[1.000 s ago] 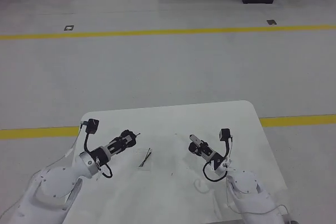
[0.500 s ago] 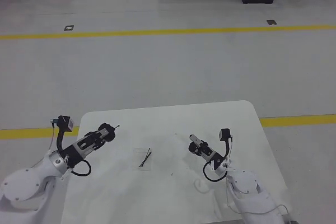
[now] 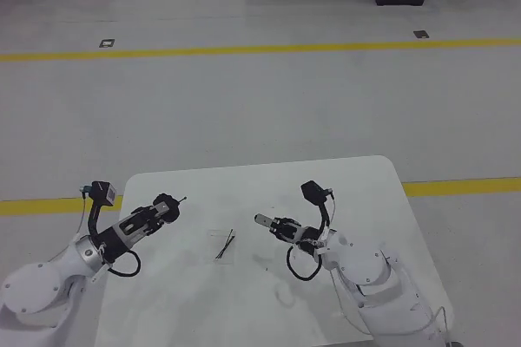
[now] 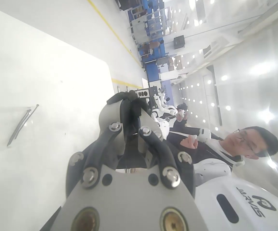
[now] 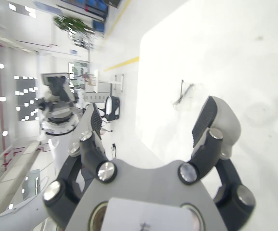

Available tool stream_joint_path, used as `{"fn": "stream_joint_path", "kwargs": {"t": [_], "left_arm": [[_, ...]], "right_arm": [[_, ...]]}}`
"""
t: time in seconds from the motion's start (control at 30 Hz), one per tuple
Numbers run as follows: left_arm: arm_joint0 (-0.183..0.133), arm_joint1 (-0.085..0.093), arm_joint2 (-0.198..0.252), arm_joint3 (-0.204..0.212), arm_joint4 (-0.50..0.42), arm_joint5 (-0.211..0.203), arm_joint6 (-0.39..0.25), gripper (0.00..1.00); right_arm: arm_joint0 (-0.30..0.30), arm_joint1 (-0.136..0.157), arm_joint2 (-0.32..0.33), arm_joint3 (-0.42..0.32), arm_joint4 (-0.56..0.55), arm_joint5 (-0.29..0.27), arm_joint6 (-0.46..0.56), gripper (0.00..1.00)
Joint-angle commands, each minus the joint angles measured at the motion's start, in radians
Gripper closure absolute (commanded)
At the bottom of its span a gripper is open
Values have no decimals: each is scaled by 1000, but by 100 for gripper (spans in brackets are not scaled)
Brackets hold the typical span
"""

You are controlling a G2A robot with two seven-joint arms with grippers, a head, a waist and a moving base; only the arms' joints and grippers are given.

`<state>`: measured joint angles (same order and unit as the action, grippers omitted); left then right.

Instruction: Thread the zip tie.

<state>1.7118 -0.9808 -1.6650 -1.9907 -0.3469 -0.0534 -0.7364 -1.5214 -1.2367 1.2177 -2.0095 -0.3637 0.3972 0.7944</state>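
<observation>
- Two thin dark zip ties (image 3: 225, 247) lie side by side, close to touching, on the white table (image 3: 347, 182), just left of centre in the lower half of the top view. They rest on what looks like a clear sleeve (image 3: 214, 238).
- Neither pincer touches the ties, which sit on the tabletop between the two arms.
- From the lower left of the top view the left gripper (image 3: 169, 205) points up and to the right over the table's left edge, left of the ties and apart from them. In the left wrist view its fingers (image 4: 119, 102) are pressed together, and the ties (image 4: 21, 126) lie at the frame's left.
- From the lower right the right gripper (image 3: 262, 220) points left, near the ties. In the right wrist view it (image 5: 152, 103) is spread wide with nothing between the fingers, and the ties (image 5: 183, 93) lie just beyond the tips.
</observation>
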Motion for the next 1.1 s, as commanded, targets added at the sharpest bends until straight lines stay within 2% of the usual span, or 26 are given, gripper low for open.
{"fn": "stream_joint_path", "kwargs": {"t": [0.0, 0.23, 0.3, 0.53, 0.6, 0.83, 0.93, 1.07], "left_arm": [[0, 0, 0, 0, 0, 0, 0, 100], [0, 0, 0, 0, 0, 0, 0, 100], [-3, -2, 4, 8, -3, 5, 34, 100], [10, -8, -44, 49, -8, -8, 167, 100], [14, -8, -42, 45, 29, 0, 169, 100], [14, -8, -42, 45, 29, 0, 169, 100], [7, -10, -37, 65, 46, 6, 213, 100], [3, -8, -101, 116, 48, -4, 230, 100]], "right_arm": [[-1, 0, 2, 3, 4, -57, -15, 0], [-1, 0, 2, 3, 4, -57, -15, 0], [-1, 0, 2, 3, 4, -57, -15, 0], [-1, 0, 2, 3, 4, -57, -15, 0], [-1, 0, 2, 3, 4, -57, -15, 0], [-1, 0, 2, 3, 4, -57, -15, 0], [-1, 0, 2, 3, 4, -57, -15, 0], [-1, 0, 2, 3, 4, -57, -15, 0]]}}
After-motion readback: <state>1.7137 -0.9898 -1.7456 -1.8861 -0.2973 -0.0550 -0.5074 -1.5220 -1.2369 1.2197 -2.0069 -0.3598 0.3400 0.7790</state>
